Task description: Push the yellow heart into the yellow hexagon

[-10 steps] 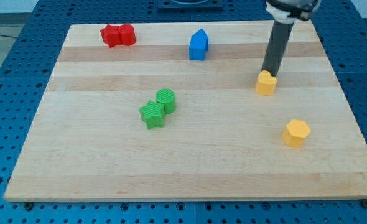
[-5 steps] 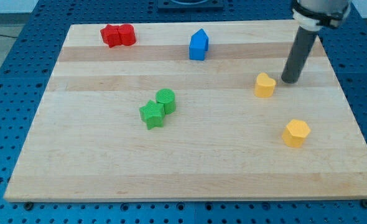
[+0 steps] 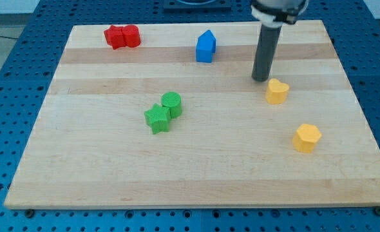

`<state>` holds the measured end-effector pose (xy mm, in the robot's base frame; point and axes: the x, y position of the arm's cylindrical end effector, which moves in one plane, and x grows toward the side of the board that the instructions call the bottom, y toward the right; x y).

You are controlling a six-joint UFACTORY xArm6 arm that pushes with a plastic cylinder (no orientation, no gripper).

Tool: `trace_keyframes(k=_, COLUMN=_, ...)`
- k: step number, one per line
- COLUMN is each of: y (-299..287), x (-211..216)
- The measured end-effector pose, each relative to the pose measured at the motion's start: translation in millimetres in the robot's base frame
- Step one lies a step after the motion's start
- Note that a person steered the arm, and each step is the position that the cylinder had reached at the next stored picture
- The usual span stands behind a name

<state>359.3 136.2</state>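
The rod is standing nearly upright over the wooden board [image 3: 196, 167], and my tip [image 3: 260, 79] is resting on the board just beside the yellow heart [image 3: 277, 91], on the heart's upper-left side in the view; whether the two are touching cannot be told, though a thin gap seems to be showing. The rod is a bare pusher, so it is gripping nothing and has nothing to open or close. The yellow heart is sitting in the right half of the board, and the yellow hexagon [image 3: 306, 138] is lying well apart from it, lower and further toward the view's right. A blue cube with a blue triangle behind it is standing near the top edge, left of the rod. Two red blocks [image 3: 122, 37] are touching each other at the top left. Near the middle, a green star [image 3: 157, 118] is pressing against a green cylinder [image 3: 171, 104].
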Motion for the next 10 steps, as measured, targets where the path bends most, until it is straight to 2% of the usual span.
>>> trace_keyframes(k=1, y=50, x=91)
trace_keyframes(k=2, y=46, x=113)
trace_keyframes(k=3, y=86, x=51)
trace_keyframes(k=4, y=30, x=-10)
trace_keyframes(k=5, y=30, x=51)
trace_keyframes(k=6, y=4, x=96)
trace_keyframes(k=7, y=15, x=74)
trace_keyframes(k=8, y=-54, x=77)
trace_keyframes(k=9, y=-83, x=92)
trace_keyframes(k=10, y=-82, x=122)
